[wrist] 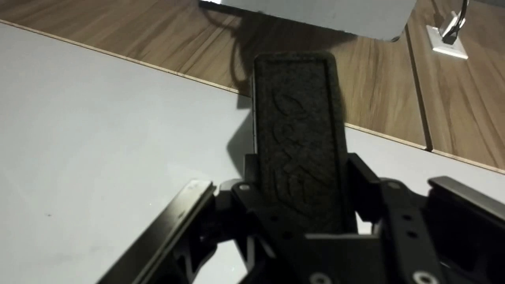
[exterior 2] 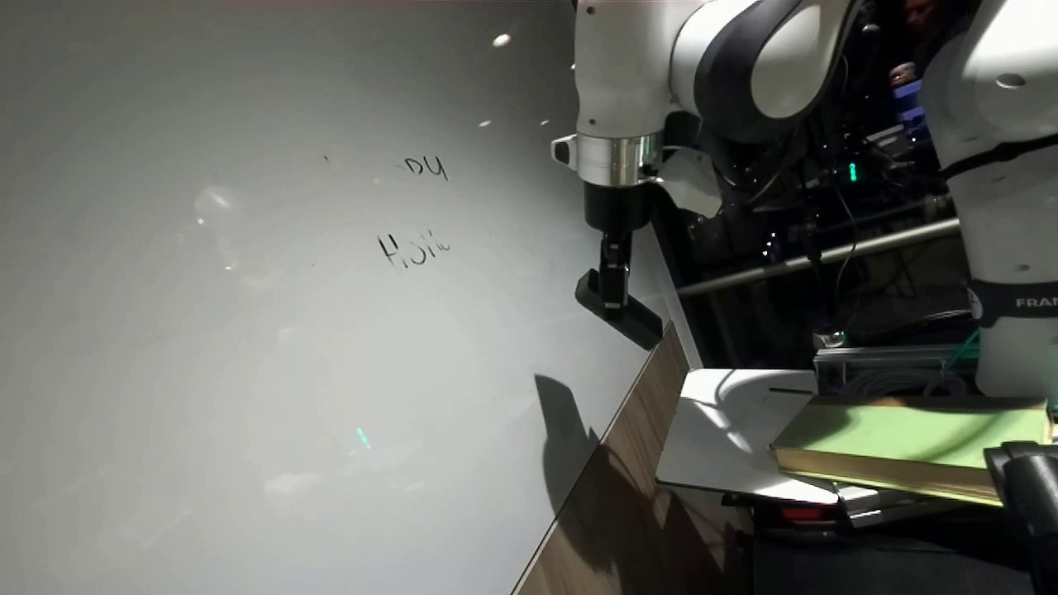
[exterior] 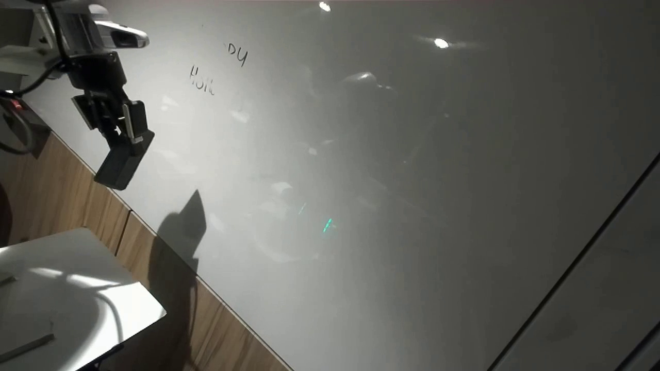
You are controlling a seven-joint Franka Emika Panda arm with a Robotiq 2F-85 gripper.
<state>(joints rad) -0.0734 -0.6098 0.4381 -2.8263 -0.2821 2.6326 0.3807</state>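
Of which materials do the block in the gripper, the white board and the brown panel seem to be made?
Block: perhaps matte plastic or foam; dull face with letter-like relief.
White board: seemingly glossy coating, base unclear; bright reflections.
Brown panel: wood or printed laminate, low sheen; streaky grain.

End effector downward, in a grip

Gripper: clamped on a tilted black block
White surface: black handwriting, lower word hard to read
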